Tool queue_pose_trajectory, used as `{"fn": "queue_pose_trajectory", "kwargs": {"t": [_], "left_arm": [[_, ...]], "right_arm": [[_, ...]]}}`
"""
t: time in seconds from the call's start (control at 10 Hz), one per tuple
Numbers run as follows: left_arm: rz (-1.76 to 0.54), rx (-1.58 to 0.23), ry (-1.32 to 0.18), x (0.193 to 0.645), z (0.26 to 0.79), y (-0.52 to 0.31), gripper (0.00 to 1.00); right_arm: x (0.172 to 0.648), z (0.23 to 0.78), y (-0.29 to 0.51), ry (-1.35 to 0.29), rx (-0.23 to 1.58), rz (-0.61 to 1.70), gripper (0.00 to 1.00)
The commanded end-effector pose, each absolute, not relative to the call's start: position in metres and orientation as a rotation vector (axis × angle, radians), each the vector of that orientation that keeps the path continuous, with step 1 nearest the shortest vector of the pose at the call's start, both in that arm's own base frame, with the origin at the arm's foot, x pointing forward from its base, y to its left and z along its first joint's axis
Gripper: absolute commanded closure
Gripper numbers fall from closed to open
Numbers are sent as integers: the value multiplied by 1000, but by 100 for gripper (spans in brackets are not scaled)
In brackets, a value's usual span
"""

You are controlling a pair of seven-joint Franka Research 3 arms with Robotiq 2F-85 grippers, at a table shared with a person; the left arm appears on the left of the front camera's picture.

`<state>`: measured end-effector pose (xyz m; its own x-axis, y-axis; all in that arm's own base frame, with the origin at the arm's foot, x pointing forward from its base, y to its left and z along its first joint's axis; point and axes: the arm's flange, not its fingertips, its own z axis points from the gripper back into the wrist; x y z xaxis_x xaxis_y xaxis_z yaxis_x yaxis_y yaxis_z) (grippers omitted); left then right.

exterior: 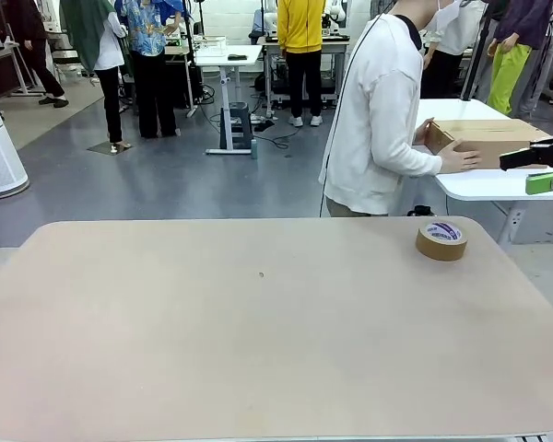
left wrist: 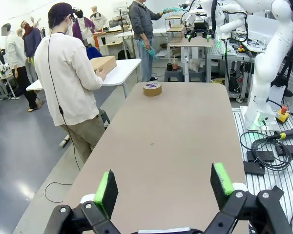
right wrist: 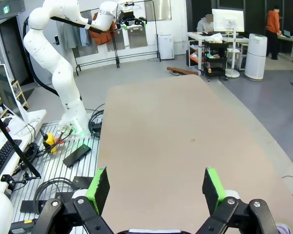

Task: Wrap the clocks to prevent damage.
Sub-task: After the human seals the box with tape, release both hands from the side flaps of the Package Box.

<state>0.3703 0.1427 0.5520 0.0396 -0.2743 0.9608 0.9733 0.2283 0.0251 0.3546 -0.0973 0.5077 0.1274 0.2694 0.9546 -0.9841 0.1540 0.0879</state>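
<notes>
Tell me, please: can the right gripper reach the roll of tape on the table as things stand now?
Probably yes. The roll of tape lies flat on the table, toward the robot's right, nothing around it. The right gripper is open and empty. The person faces a side table.

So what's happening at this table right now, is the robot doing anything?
Not yet. Both arms hang back with nothing held: the left gripper and the right gripper are open above the table. A roll of brown packing tape lies flat near the table's far right corner. The person has turned to a white side table, both hands on a cardboard box there.
</notes>
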Motion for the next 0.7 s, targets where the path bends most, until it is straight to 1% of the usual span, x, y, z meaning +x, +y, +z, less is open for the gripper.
{"fn": "queue_pose_trajectory", "kwargs": {"t": [0.0, 0.6], "left_arm": [[-1163, -839, -1115, 370, 553, 145, 0], [-1163, -839, -1115, 370, 553, 145, 0]], "right_arm": [[356, 509, -98, -996, 958, 1153, 0], [356, 509, -98, -996, 958, 1153, 0]]}}
